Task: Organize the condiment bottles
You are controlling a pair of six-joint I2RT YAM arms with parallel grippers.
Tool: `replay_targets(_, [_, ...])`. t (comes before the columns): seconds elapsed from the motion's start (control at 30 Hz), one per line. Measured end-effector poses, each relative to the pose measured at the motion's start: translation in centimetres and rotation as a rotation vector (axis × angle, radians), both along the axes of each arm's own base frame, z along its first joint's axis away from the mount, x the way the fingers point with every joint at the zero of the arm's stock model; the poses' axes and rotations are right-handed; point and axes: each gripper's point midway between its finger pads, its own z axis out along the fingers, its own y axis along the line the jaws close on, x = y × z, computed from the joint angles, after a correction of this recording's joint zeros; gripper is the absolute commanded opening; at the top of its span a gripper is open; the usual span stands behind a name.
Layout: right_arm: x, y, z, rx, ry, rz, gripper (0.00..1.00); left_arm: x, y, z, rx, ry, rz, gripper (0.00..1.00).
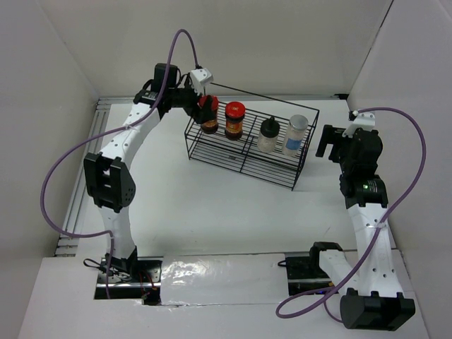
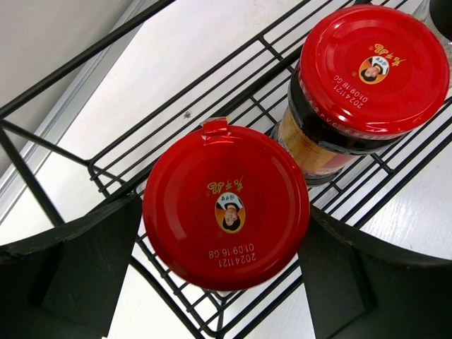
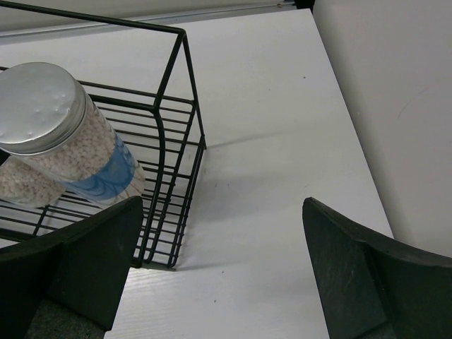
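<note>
You had all four condiment bottles (image 1: 268, 134) in the wire rack (image 1: 244, 159); your left gripper (image 2: 224, 244) was open around the end red-lidded jar (image 2: 226, 183); your right gripper (image 3: 222, 233) hung open, empty

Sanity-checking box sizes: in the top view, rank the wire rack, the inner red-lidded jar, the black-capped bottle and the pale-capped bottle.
Largest: wire rack, by far.
Then red-lidded jar, pale-capped bottle, black-capped bottle: near alike, no firm ranking.
</note>
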Motion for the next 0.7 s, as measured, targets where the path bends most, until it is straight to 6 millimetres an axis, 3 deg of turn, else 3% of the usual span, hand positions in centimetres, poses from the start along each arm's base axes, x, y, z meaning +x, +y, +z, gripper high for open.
replay_targets(0.2, [-0.1,-0.1,0.0,-0.002,0.002,-0.008,1.0,-0.2,0.4,2.7,0.002,-0.028,0.021,0.99])
replay_targets(0.33, [-0.5,-0.7,-0.5,-0.009,0.024,-0.039,1.0,-1.0,1.4,7.5,-0.016,-0.086,0.049,0.99])
replay_targets(0.4, [-0.7,-0.9,-0.6,-0.007,0.032,-0.055,1.0,-2.3,2.8,10.5,-0.033,-0.114,0.072,0.99])
replay_targets(0.47, [-1.2,-0.9,-0.6,0.008,0.031,-0.068,1.0,-4.1,5.4,13.6,-0.063,-0.137,0.112,0.99])
replay_targets(0.57, [-2.0,-0.6,0.0,0.036,-0.003,-0.074,1.0,-7.4,11.8,16.8,-0.105,-0.154,0.241,0.99])
replay_targets(0.63, [-2.8,-0.3,0.4,0.066,-0.032,-0.074,1.0,-9.9,16.7,15.8,-0.11,-0.123,0.369,0.99])
replay_targets(0.7, [-3.4,0.2,0.1,0.106,-0.045,-0.07,1.0,-12.7,20.0,13.0,-0.105,-0.062,0.484,0.98])
